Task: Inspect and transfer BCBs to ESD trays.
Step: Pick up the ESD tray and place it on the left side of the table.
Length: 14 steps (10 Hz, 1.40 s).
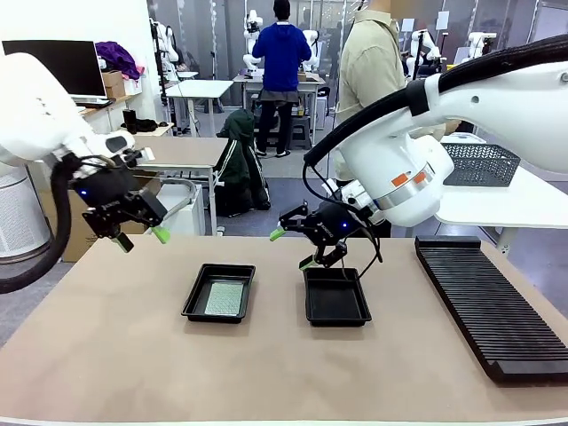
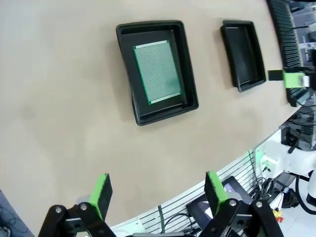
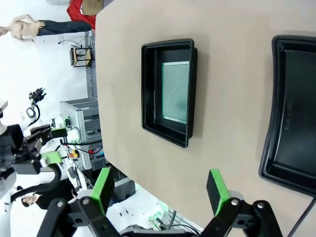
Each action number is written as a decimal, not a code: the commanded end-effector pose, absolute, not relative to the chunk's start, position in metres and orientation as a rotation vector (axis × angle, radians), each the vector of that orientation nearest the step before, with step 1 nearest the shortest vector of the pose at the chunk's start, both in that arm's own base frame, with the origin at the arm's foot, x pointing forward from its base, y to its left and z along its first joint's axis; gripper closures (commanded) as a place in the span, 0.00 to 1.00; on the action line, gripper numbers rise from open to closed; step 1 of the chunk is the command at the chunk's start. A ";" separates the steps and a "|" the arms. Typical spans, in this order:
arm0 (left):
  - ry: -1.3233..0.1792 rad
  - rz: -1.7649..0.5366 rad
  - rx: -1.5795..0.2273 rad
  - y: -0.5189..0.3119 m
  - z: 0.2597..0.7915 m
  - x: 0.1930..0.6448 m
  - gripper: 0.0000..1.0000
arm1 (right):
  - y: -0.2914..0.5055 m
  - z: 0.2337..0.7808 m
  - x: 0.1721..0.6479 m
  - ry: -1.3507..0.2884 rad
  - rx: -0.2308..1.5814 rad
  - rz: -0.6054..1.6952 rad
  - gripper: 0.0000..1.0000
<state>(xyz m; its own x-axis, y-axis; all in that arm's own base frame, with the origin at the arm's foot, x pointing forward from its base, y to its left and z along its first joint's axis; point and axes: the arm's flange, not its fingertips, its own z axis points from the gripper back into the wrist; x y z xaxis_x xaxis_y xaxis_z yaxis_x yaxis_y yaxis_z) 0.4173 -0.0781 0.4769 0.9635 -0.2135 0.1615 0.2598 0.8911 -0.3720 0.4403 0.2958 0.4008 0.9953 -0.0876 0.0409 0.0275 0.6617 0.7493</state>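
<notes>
Table (image 1: 266, 382) bare nearest me, free room | PCB (image 1: 222, 298) lies flat in left ESD tray (image 1: 190, 307); right ESD tray (image 1: 335, 299) empty | left gripper (image 1: 142, 239) and right gripper (image 1: 292, 248) both released, holding nothing | risk: descending, I clip right tray's flared far rim, shunting it toward slotted rack (image 1: 488, 306).

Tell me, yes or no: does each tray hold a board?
No, the board lies in the left tray, while the right tray shows just its bare black floor.
</notes>
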 end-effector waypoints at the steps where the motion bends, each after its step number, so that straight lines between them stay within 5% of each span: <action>1: -0.090 -0.239 -0.343 -0.099 0.471 0.436 0.00 | 0.286 0.398 0.434 -0.084 0.866 -0.032 0.00; 14: -0.093 -0.086 -0.088 -0.185 0.401 0.481 0.00 | 0.291 0.401 0.438 -0.075 0.849 -0.032 0.00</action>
<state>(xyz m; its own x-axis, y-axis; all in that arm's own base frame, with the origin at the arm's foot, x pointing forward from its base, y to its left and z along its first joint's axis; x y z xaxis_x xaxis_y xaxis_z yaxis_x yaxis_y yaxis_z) 0.4745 -0.1761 0.4047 0.9912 -0.1016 0.0853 0.1116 0.9864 -0.1209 0.4386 0.2903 0.4009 0.9975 -0.0431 0.0565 -0.0143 0.6581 0.7528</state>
